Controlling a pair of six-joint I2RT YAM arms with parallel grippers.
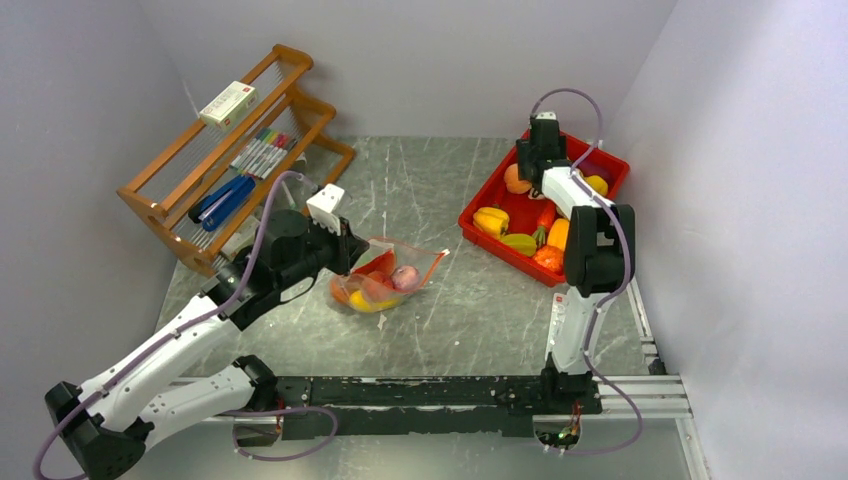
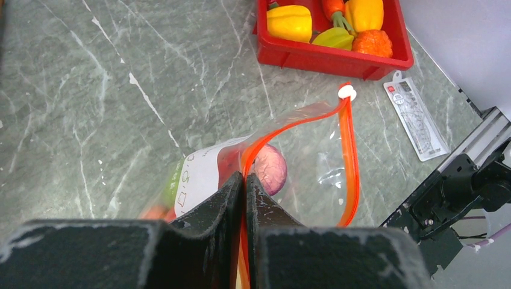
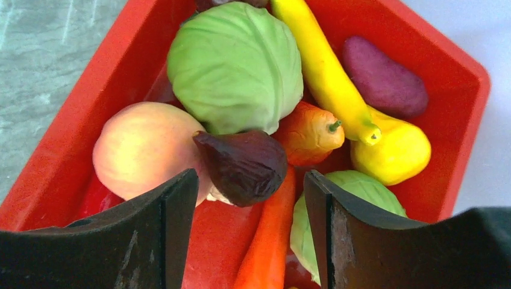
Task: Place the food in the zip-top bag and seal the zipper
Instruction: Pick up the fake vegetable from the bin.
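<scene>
The clear zip-top bag point(image 1: 388, 276) hangs over the middle of the table with several pieces of food inside, a purple one point(image 2: 270, 168) beside its white label point(image 2: 199, 179). My left gripper point(image 2: 244, 178) is shut on the bag's mouth edge, pinching the orange-red zipper point(image 2: 348, 150), whose far side loops open. My right gripper point(image 3: 250, 183) hangs open over the red tray point(image 3: 467, 114) of food. A dark purple fig point(image 3: 244, 164) lies just beyond its fingertips, next to a peach point(image 3: 141, 147), a cabbage point(image 3: 235, 66) and a carrot point(image 3: 268, 241). Nothing is held between its fingers.
A wooden rack point(image 1: 230, 150) with pens and a small box stands at the back left. A flat white packet point(image 2: 416, 117) lies on the table near the tray point(image 1: 497, 180). An aluminium rail point(image 1: 620, 392) runs along the near edge.
</scene>
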